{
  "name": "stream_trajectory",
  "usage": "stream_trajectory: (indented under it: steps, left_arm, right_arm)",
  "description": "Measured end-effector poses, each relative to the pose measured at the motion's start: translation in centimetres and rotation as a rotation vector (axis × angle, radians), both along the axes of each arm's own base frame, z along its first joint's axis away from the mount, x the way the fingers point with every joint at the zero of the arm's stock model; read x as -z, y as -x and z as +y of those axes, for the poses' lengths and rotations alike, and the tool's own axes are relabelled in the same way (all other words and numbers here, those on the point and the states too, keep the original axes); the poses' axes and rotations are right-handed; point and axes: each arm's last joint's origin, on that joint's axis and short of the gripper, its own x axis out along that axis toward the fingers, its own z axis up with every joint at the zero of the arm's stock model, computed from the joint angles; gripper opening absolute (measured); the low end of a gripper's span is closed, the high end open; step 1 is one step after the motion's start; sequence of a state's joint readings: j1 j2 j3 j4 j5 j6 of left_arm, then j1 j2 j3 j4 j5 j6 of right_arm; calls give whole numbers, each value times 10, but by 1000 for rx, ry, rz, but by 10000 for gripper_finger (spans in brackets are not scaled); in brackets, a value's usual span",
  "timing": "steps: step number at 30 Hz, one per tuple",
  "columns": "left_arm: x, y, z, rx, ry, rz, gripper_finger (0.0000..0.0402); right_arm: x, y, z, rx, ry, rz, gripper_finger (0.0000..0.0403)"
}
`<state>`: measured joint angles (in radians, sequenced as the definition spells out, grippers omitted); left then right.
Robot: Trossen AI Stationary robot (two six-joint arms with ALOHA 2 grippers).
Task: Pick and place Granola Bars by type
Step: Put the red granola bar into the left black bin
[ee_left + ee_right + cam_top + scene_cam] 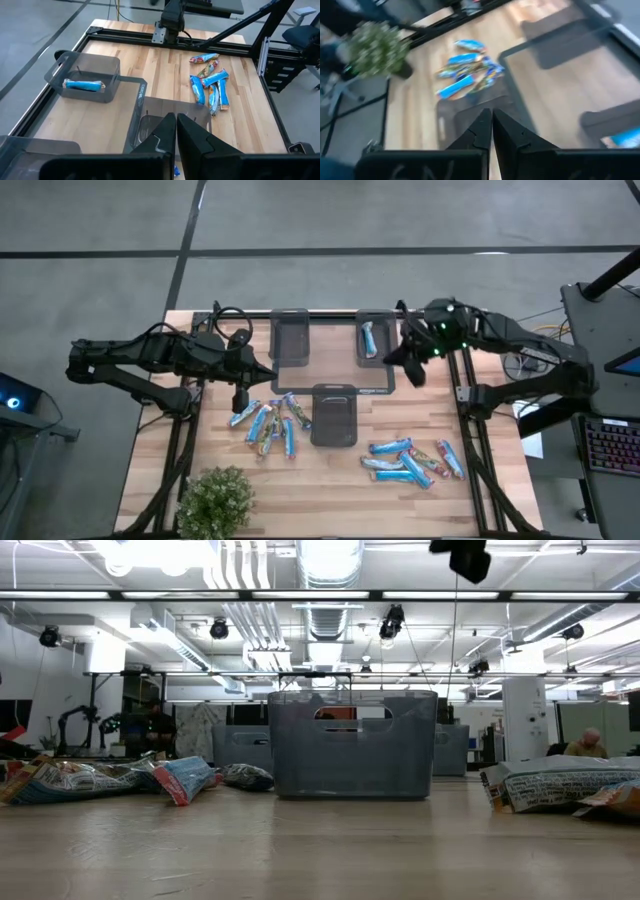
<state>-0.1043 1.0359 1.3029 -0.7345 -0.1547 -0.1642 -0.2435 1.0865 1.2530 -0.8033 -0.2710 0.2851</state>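
Right gripper point(408, 366) closed, empty, raised beside right tray point(377, 355) holding one blue bar point(369, 337). Left gripper point(240, 402) closed, empty, over left bars point(268, 420). More bars point(415, 460) lie right.

Even overhead light, ceiling strip lamps point(330, 597) glaring, right wrist view motion-blurred

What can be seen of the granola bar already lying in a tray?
The granola bar is slim, in a shiny light-blue wrapper with paler crimped ends. It lies flat and alone on the floor of the rear right tray, a dark grey translucent bin, lengthwise along it. The left wrist view shows it whole. Nothing but the tray touches it; the right hand hangs shut just beside the tray.
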Motion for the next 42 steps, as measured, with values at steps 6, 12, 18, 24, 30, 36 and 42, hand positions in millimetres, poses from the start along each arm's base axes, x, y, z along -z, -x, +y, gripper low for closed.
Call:
stream_trajectory:
  steps: [6,12,18,24,30,36,42]
  left_arm:
    - [2,9,1,-2,-1,40,0]
    - [-1,14,2,-8,12,28,0]
    - [-1,15,2,-8,12,26,0]
    - [-1,15,2,-19,33,25,0]
    - [-1,15,2,-34,64,23,0]
    - [-2,17,2,-36,64,16,0]
    - [-4,22,2,-39,64,7,0]
  right_arm:
    - [-3,2,24,-82,-32,-3,8]
    - [-3,2,43,-167,-43,-3,8]
    - [-3,3,55,-225,-43,-1,8]
    - [-3,3,56,-196,-52,5,8]
    - [-3,3,56,-205,-43,3,8]
    - [-10,7,59,-210,7,-33,8]
    - [-22,21,62,-194,36,-93,8]
